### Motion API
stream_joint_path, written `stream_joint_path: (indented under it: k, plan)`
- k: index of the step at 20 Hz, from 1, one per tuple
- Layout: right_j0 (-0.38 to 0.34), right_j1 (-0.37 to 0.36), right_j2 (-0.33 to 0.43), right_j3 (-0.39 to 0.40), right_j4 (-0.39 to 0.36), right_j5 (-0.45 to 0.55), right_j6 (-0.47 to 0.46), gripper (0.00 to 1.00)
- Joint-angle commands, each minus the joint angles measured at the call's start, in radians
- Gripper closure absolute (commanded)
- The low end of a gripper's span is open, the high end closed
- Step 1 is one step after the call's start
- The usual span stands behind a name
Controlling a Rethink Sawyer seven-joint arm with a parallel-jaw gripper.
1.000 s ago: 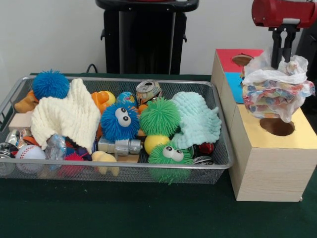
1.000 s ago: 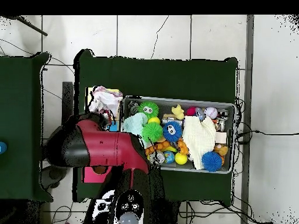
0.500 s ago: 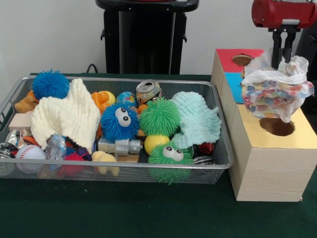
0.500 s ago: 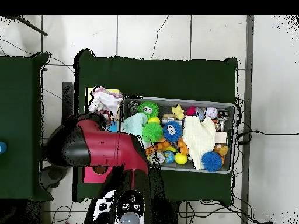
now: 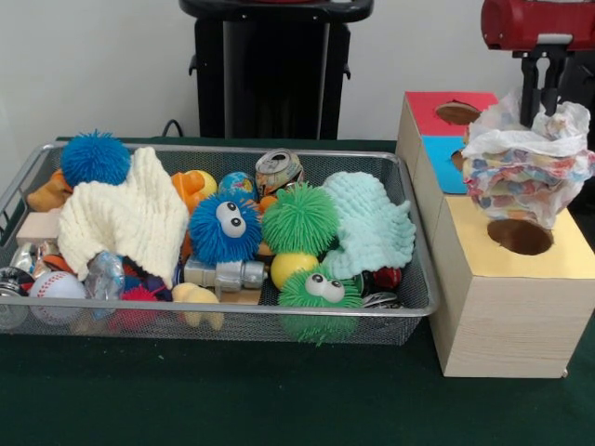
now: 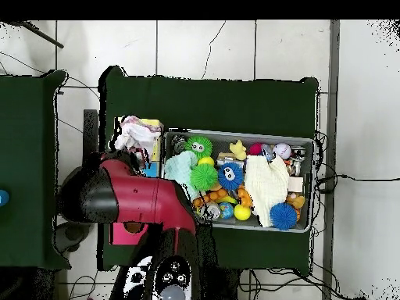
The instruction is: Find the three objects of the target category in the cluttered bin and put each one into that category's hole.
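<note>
My gripper [image 5: 542, 93] hangs at the top right of the front view, shut on the top of a whitish see-through bag with pastel patches [image 5: 530, 167]. The bag dangles over the pale wooden box, its lower edge just above the round dark hole [image 5: 521, 236] in the yellow face [image 5: 558, 262]. In the overhead view the bag [image 6: 137, 133] shows left of the bin, beyond my red arm [image 6: 133, 199]. The silver wire-mesh bin [image 5: 223, 312] holds piled toys. I cannot make out a polka-dot or a shiny printed wrapper in the clutter.
The box also has a blue face [image 5: 444, 160] and a red face with a hole [image 5: 456, 112] behind the yellow one. The bin holds a cream knitted cloth [image 5: 125, 216], a mint cloth [image 5: 374, 223], spiky blue [image 5: 225, 228] and green [image 5: 299, 218] balls, and a crushed can [image 5: 279, 170].
My gripper has shifted slightly right in the front view, carrying the bag with it. The bin's contents have not moved.
</note>
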Motion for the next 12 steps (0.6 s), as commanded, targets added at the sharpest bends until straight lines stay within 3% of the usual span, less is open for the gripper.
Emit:
stream_joint_path:
  k: [1,12]
  plan:
    - [0.004,0.019,0.091,0.098,0.053,0.059,0.242,1.0]
    - [-0.02,0.021,0.126,0.128,0.08,0.012,0.213,1.0]
